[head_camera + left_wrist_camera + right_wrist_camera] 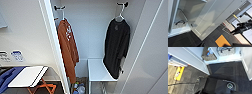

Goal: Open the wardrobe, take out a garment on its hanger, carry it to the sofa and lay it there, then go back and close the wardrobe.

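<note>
**Open wardrobe with two hanging tops**

Garment: a plain black long-sleeved top of soft, matte cloth, hanging straight down at the right side of the wardrobe interior. Its shoulders drape over a thin white hanger, whose hook rises to a dark wall peg near the top. The hem reaches down in front of a smooth white shelf.

Wardrobe: flat, smooth white panels; both doors stand open, the left door seen edge-on, the right door broad and plain. At the left side of the interior hangs a rust-orange top with white print, on its own peg. At the bottom of the wardrobe, the right wrist view shows a coarse woven basket holding bottles, and beside it a paler woven basket with a dark loop handle.

Surroundings: dark floor lies before the wardrobe. Outside the left door stands a white tray-like top on crossed orange legs, with blue cloth beside it.

Arms: the jaws of both arms are wide apart.
</note>
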Controlling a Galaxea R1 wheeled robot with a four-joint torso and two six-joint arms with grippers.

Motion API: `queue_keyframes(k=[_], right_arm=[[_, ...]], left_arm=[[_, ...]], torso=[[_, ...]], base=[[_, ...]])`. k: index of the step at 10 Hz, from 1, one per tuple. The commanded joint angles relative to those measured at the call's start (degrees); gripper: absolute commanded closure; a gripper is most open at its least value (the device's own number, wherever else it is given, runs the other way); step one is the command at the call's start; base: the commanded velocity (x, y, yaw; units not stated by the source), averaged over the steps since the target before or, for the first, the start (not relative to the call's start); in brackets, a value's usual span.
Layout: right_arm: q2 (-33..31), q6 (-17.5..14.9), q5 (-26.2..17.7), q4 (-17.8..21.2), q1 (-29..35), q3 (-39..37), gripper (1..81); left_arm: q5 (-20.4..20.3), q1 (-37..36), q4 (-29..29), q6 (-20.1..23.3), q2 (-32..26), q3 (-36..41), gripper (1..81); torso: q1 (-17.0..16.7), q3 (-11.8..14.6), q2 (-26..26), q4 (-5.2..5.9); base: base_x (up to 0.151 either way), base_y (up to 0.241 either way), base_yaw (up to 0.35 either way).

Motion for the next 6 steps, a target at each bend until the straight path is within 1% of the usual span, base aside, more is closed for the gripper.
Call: queue_keyframes(k=[1, 2, 3, 6], right_arm=[[6.2, 4.6, -0.5, 0.4, -1.7, -6.3, 1.0], [8.7, 6.4, -0.5, 0.3, -1.9, -8.7, 1.0], [10.5, 7.4, -0.4, 0.3, -2.2, -10.4, 1.0], [14.2, 7.9, -0.4, 0.5, -2.6, -13.3, 1.0]], left_arm=[[-1.7, -3.5, -1.8, 0.0, 3.8, -3.5, 1.0], [-1.9, -3.7, -3.0, -0.4, 5.9, -6.2, 1.0], [-3.4, -3.7, -3.8, -0.7, 7.7, -8.5, 1.0], [-7.3, -4.2, -4.8, -4.5, 12.4, -16.4, 1.0]], torso=[[0.0, 0.0, 0.0, 0.0], [0.0, 0.0, 0.0, 0.0], [0.0, 0.0, 0.0, 0.0], [0.0, 0.0, 0.0, 0.0]], base=[[0.0, 0.0, 0.0], [0.0, 0.0, 0.0], [0.0, 0.0, 0.0], [0.0, 0.0, 0.0]])
